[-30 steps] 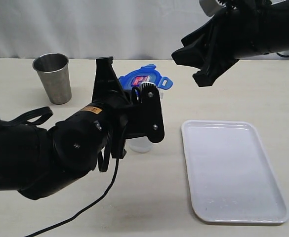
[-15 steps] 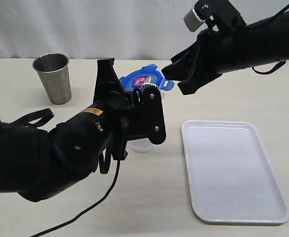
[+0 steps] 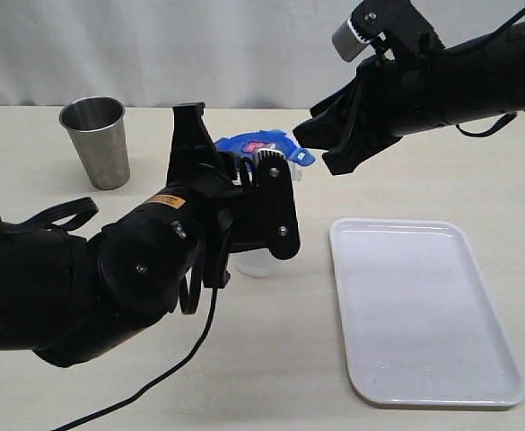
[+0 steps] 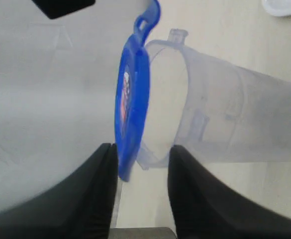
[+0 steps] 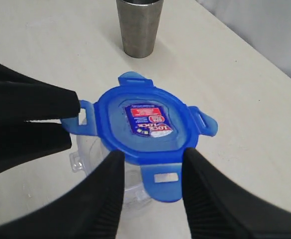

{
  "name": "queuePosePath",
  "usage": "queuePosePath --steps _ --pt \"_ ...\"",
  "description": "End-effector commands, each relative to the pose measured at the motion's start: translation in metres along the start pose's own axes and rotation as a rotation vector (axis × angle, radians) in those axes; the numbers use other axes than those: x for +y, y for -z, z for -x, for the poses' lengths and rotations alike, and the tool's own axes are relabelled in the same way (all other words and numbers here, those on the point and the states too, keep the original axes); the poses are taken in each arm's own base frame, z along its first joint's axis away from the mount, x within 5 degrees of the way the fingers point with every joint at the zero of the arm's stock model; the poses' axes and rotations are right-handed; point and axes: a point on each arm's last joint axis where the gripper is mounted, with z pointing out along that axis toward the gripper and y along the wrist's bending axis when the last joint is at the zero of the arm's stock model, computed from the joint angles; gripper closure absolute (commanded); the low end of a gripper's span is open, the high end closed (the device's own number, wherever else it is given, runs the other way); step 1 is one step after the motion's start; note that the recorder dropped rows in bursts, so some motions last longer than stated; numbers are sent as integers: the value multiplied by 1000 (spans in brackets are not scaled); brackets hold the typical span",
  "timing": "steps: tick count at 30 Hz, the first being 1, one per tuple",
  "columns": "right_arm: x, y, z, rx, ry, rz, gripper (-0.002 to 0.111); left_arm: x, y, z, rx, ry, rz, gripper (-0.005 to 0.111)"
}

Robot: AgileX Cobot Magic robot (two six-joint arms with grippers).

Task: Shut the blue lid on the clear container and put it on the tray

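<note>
At centre frame, the blue lid (image 5: 144, 124) rests askew on the clear container (image 4: 220, 124). The left tool (image 4: 141, 172) is open around the lid's edge; the right tool (image 5: 150, 186) hovers open just above.

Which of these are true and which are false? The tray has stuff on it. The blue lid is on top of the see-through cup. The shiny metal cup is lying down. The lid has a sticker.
1. The tray has stuff on it. False: nothing lies on it.
2. The blue lid is on top of the clear container. True, though it sits a little crooked, not snapped shut.
3. The metal cup is lying down. False: it stands upright.
4. The lid has a sticker. True: a red-and-white label is on top.
</note>
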Motion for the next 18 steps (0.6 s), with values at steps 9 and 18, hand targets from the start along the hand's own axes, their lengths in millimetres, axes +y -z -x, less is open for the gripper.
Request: queuePosePath --steps 9,18 --pt "-3 1 -1 -4 1 -13 71 1 1 -3 38 -19 33 58" --pt "-10 2 0 -18 -71 -77 71 30 7 -35 231 438 157 59"
